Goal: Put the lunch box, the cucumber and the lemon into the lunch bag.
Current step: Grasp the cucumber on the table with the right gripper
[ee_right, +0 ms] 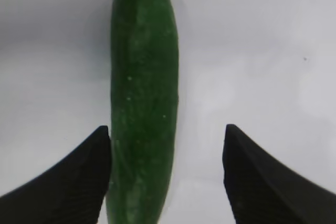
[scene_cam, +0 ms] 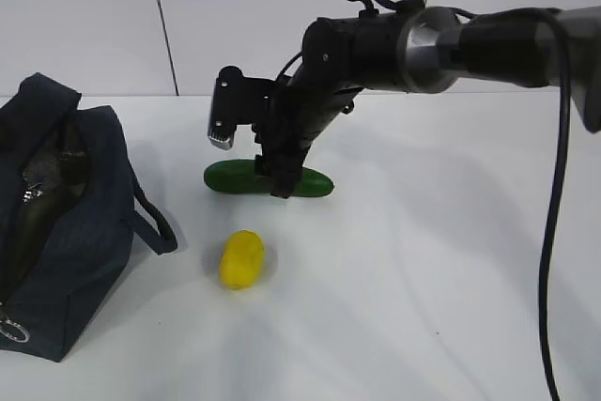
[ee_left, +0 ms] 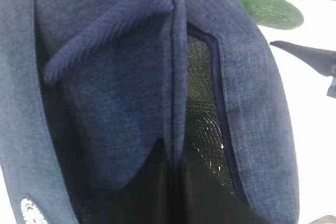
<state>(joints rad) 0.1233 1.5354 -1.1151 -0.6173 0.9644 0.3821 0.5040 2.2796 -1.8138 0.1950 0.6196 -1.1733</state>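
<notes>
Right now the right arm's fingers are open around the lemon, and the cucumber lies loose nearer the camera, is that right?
Not quite. The open fingers straddle the cucumber, not the lemon; the right wrist view shows the cucumber between them. It is the lemon that lies loose nearer the camera, as the exterior view shows.

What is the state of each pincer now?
Left pincer: closed on the lunch bag's rim.
Right pincer: open, straddling the cucumber, not gripping it.
</notes>
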